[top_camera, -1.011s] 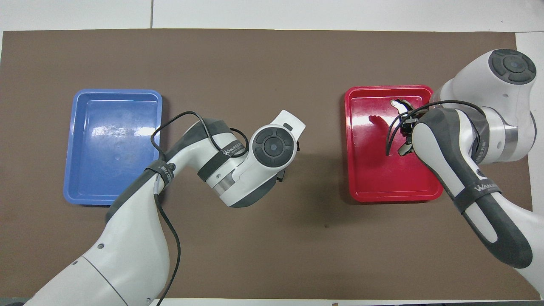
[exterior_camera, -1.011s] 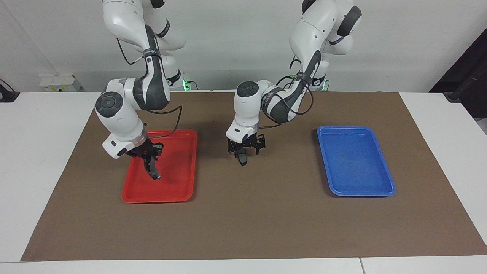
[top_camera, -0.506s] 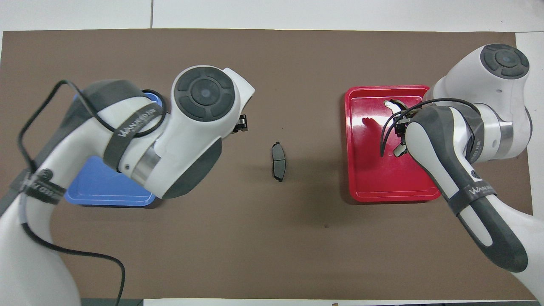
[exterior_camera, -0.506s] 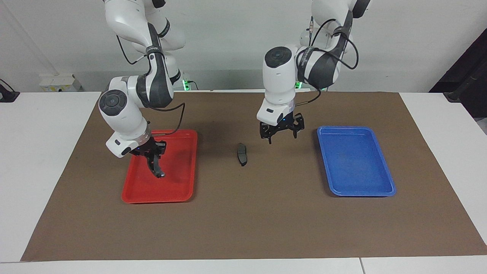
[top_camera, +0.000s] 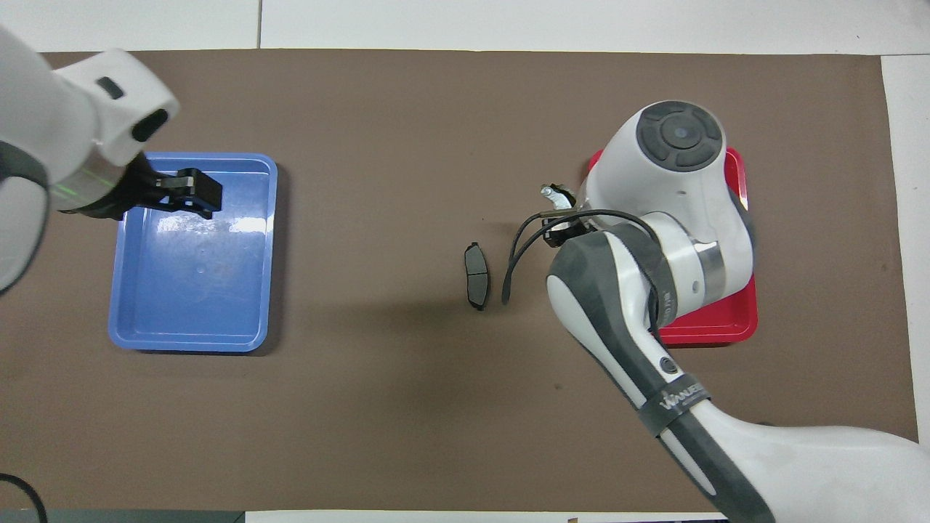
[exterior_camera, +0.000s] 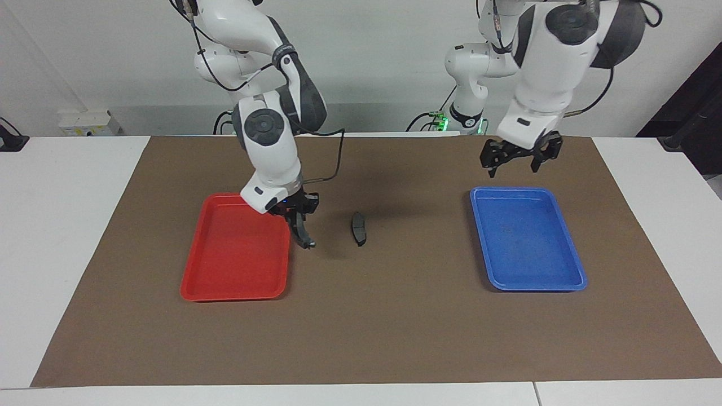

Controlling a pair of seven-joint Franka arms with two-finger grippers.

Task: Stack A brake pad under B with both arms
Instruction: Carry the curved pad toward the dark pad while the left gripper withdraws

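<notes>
The A brake pad, short, flat and dark grey, lies alone on the brown mat between the two trays. B, the longer black curved pad, hangs downward from my right gripper, which is shut on its upper end. It is in the air over the mat, between the red tray's edge and A. In the overhead view the right arm covers most of B, and only its pale-lugged end shows. My left gripper is open, empty and raised over the blue tray.
The red tray lies toward the right arm's end of the mat with nothing in it. The blue tray toward the left arm's end holds nothing either. The brown mat covers most of the white table.
My left gripper left the A pad on the mat, rose and swung back over the blue tray. My right gripper carried B out of the red tray toward A.
</notes>
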